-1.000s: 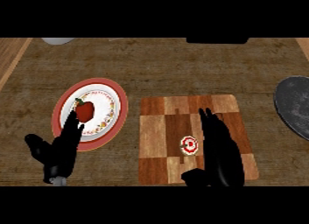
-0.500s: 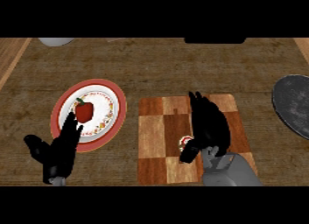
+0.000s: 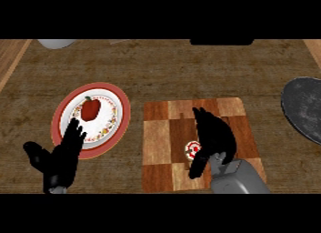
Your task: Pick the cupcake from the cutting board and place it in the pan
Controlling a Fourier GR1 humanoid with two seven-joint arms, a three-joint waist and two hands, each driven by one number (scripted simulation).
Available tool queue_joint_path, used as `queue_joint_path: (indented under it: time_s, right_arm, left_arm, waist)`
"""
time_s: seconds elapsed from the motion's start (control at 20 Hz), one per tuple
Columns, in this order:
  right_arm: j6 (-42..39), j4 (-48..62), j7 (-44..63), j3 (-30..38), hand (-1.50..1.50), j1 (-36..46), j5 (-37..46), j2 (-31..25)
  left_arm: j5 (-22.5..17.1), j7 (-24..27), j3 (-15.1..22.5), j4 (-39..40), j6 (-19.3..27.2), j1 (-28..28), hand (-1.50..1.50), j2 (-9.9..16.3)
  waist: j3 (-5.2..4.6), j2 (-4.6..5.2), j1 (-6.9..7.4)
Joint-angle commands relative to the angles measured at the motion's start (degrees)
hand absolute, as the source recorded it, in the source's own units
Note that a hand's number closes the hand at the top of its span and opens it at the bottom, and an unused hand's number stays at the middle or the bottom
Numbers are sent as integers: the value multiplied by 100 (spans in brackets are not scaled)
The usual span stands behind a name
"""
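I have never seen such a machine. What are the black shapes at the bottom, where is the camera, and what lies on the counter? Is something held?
The camera sits at the robot's head and looks steeply down at a wooden counter. The black shapes are the robot's two hands on grey forearms. The left hand rests open at the lower left, fingers up, beside a plate that carries a red pepper. The right hand is over the cutting board, open, just to the right of the small cupcake; it does not grip the cupcake yet. The dark round pan lies at the right edge, with nothing in the part that shows.
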State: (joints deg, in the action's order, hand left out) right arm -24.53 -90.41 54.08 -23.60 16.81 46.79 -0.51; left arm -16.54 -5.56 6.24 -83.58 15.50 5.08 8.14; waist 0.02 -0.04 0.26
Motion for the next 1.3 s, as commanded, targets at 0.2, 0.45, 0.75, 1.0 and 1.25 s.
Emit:
queue_joint_path:
  time_s: [0.2,0.45,0.75,1.0,1.25]
  right_arm:
    - [215,-176,-80,-57,-150,-289,255,49]
    - [627,247,-667,141,-150,-403,578,-145]
    - [1250,1268,-850,84,-150,-124,510,48]
    - [1223,1035,-1453,-377,150,-297,852,-30]
    - [1268,809,-1743,-113,150,-437,1081,-112]
  left_arm:
    - [10,-69,-263,-164,-340,184,0,64]
    - [213,-22,-335,184,-194,-135,0,-126]
    - [335,288,-274,546,-219,-86,0,-415]
    - [285,175,-513,609,-325,-292,0,-246]
    - [427,72,-329,63,-340,173,0,-383]
  waist:
    - [-3,-1,-8]
    - [-2,3,-18]
    - [-3,9,-7]
    - [-3,6,-24]
    - [-2,0,-16]
